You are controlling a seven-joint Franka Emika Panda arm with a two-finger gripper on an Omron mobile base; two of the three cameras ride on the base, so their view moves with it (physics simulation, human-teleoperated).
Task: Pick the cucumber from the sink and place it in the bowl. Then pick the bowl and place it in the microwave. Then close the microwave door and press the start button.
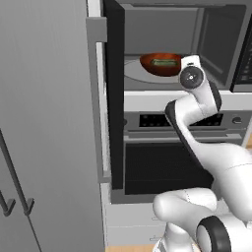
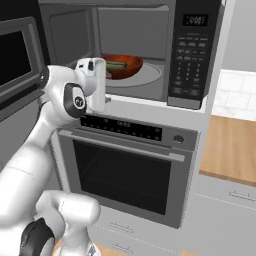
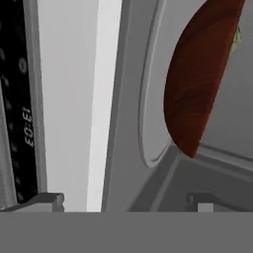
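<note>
The pincer [image 3: 123, 200] stood wide open and empty just outside the steel-and-black built-in microwave [image 2: 150, 55]. Beyond it, the shallow reddish-brown wooden bowl [image 1: 160, 64] sat on the pale turntable, the stubby green cucumber [image 1: 164, 62] apparently inside. Withdrawing straight out, clear of the rim, would suit before swinging to the tall black microwave door [image 1: 114, 93].

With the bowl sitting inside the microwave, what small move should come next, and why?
Probably draw the claw back out of the microwave opening. The bowl with the cucumber rests on the turntable, the claw's fingers stand apart with nothing between them, and the microwave door is wide open, so the arm must clear the cavity before swinging it shut.
</note>
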